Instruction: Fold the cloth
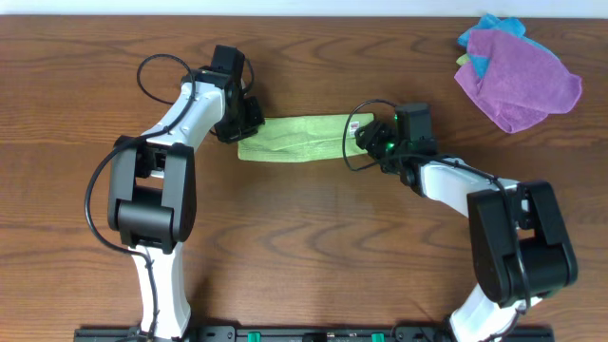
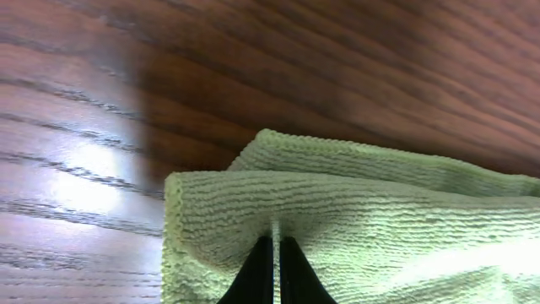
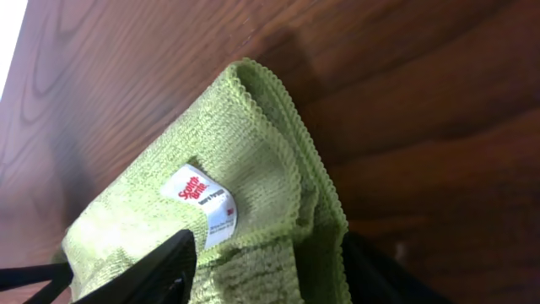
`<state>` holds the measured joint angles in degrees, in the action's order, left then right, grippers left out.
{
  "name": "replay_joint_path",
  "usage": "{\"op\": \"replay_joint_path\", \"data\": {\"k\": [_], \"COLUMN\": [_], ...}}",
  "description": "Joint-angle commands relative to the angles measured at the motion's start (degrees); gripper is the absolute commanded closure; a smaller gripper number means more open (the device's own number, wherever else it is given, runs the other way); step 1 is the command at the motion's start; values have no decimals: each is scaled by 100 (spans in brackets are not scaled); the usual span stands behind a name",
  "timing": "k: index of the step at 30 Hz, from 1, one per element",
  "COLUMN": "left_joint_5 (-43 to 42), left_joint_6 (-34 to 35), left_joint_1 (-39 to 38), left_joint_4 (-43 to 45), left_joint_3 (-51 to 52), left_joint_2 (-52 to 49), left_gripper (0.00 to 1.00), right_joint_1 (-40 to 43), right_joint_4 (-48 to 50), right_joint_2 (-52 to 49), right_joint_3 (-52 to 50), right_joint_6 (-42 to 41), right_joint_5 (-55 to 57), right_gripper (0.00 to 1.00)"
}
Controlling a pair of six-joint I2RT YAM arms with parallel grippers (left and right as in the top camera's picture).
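Note:
A light green cloth (image 1: 294, 138) lies folded into a long strip on the wooden table, between my two grippers. My left gripper (image 1: 242, 123) is at its left end. In the left wrist view its fingers (image 2: 276, 253) are pinched together on a thin ridge of the cloth (image 2: 380, 211). My right gripper (image 1: 370, 133) is at the cloth's right end. In the right wrist view its fingers (image 3: 270, 270) stand wide apart on either side of the layered cloth edge (image 3: 253, 143), beside a white label (image 3: 205, 203).
A crumpled purple cloth (image 1: 518, 81) lies at the back right of the table, on top of a blue cloth (image 1: 494, 24). Bare wood surrounds the green cloth.

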<state>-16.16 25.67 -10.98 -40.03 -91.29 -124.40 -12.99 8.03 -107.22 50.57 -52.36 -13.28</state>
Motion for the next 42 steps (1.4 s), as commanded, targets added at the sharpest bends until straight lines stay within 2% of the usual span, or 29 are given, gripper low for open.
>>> {"op": "replay_joint_path", "data": {"k": [1,10,17,19,20,42], "left_joint_5": [177,308,361,468,485,603], "left_joint_6": [-39,-39,-42,-42,-44,7], "left_joint_1": [-11,-83,-85,-85,-83,-85], "left_joint_4": [2,22,22,17,15,328], "left_joint_3": [90,92,92,92,94,841], "left_joint_2": [-96,-96,-96,-96,-96,-98], "left_gripper": [94,94,94,94,94,94], "right_joint_1": [-70,-72,-70,-70,-68,-92], "right_joint_4": [-94,98,205,205,232,282], "right_joint_2": [-275,-516,-608,-603,-597,87], "right_joint_3": [-87,-85,-85,-85,-85,138], "right_joint_6": [-96,-76,-26,-22,31,599], "right_joint_5": [66,94,37,28,-13,-514], "right_gripper": [47,50,83,96,99,99]}}
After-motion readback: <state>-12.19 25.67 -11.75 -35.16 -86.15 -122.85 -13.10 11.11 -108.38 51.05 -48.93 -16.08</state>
